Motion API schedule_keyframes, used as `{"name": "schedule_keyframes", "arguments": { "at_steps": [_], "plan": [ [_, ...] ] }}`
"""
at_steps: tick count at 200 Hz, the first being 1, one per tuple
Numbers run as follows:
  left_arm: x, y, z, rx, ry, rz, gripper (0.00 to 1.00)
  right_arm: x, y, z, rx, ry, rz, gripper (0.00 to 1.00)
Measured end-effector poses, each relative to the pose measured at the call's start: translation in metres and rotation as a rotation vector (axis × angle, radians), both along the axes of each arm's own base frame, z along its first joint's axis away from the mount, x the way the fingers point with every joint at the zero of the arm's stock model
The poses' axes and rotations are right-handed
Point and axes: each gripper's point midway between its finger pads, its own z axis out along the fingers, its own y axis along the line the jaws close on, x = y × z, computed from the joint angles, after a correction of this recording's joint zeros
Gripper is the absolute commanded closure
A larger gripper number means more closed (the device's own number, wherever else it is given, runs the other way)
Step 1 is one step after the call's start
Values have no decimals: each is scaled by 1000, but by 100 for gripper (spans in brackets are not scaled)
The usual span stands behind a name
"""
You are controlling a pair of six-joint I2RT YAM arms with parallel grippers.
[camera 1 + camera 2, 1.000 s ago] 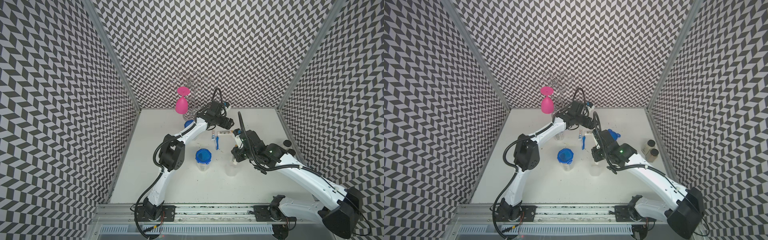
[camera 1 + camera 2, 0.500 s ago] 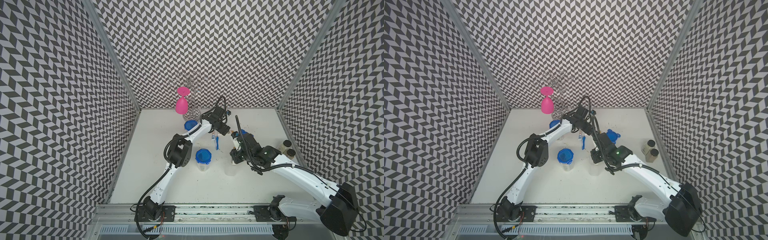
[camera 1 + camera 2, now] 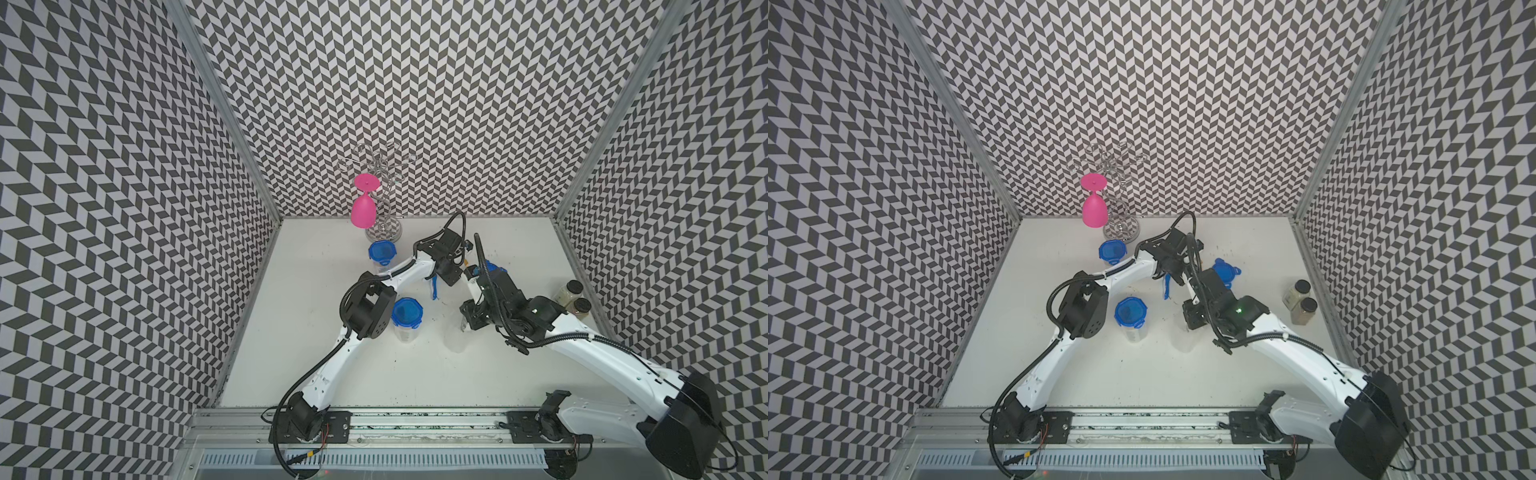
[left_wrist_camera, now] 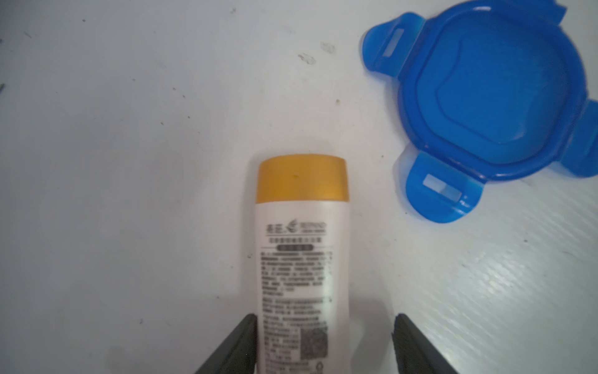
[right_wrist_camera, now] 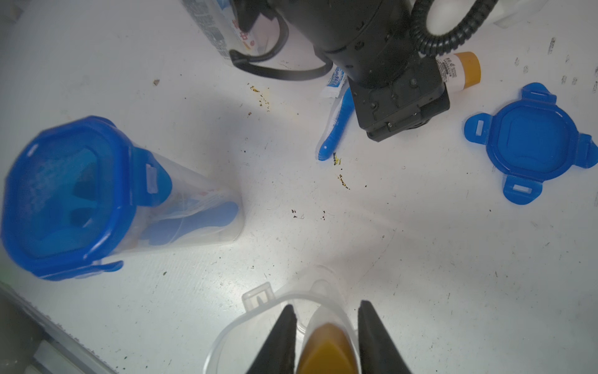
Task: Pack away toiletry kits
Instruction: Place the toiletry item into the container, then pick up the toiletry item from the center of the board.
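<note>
Left hand: jaws open, straddling a white bottle with a yellow cap that lies flat on the counter. One finger touches its side; the other stands clear.

A loose blue lid lies just beside this bottle, right of centre in both top views.

Right hand: fingers sit close on either side of a second bottle, cap uppermost, in the mouth of an open clear jar. I cannot tell whether it is gripped.

A toothbrush and a toothpaste tube lie touching between the arms.

A lidded jar stands at centre frame with a toothbrush inside.
</note>
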Motion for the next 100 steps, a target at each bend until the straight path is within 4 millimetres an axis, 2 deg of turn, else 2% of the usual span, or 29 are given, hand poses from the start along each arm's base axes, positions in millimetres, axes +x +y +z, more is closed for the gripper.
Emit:
{"name": "schedule_keyframes", "arguments": {
  "at_steps": [11,28,46,57,67,82,100],
  "plan": [
    [0,-1,-1,-4,-2,-1,42,0,0,1,1,-3,2,60],
    [1,-2,-1,-10,-10,-5,52,0,0,2,5,-8,2,60],
    [1,-2,-1,-13,-15,-6,55,0,0,7,16,-22,2,60],
    [1,-1,-1,-14,-18,-2,62,0,0,10,26,-32,-1,59],
    [1,0,-1,-11,-25,-3,69,0,0,14,37,-41,-4,55],
    [3,1,-1,-5,-34,9,75,-1,0,19,55,-50,-12,46],
    [4,2,0,-2,-39,16,83,-1,0,28,82,-60,-22,40]
  ]
}}
